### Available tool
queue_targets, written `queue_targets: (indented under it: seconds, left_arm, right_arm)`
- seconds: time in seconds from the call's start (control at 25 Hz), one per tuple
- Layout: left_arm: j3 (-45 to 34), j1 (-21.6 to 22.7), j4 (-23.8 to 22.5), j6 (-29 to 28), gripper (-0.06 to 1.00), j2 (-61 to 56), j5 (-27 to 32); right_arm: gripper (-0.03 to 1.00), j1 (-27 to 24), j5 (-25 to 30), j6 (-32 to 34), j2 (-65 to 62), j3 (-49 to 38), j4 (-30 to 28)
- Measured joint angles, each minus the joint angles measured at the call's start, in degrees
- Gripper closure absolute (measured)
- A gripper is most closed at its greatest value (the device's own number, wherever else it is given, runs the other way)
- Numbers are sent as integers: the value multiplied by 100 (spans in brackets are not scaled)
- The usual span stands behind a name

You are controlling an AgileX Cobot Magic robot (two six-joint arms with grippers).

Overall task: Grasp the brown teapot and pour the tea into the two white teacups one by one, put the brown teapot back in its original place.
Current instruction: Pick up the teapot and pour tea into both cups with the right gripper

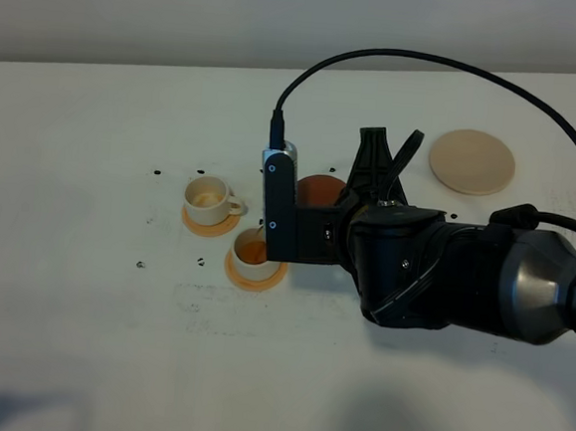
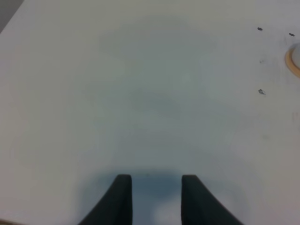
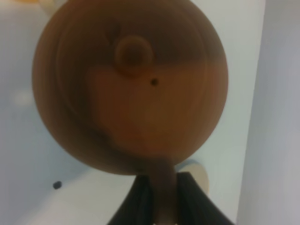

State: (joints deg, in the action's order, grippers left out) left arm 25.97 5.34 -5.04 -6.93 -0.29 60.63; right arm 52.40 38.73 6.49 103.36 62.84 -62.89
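Note:
My right gripper (image 3: 162,199) is shut on the loop handle of the brown teapot (image 3: 130,86), whose knobbed lid faces the wrist camera. In the high view only a bit of the teapot (image 1: 318,190) shows behind the wrist, held above the table just right of the two white teacups. The near teacup (image 1: 253,253) holds orange-brown tea. The far teacup (image 1: 209,198) looks pale inside. A thin stream of tea runs into the near teacup. The beige disc (image 1: 472,161) lies bare at the back right. My left gripper (image 2: 152,178) is open and empty over bare table.
Each cup stands on a small orange coaster, the far one (image 1: 210,223) and the near one (image 1: 255,276). A coaster's edge (image 2: 294,61) shows in the left wrist view. Small dark specks (image 1: 158,172) dot the white table around the cups.

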Motion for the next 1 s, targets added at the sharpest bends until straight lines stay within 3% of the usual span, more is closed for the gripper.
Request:
queue_targets:
  seconds: [1.0]
  left_arm:
    - [0,0,0,0,69,0,0]
  right_arm:
    - [87,0,14,-88,0,0,-523]
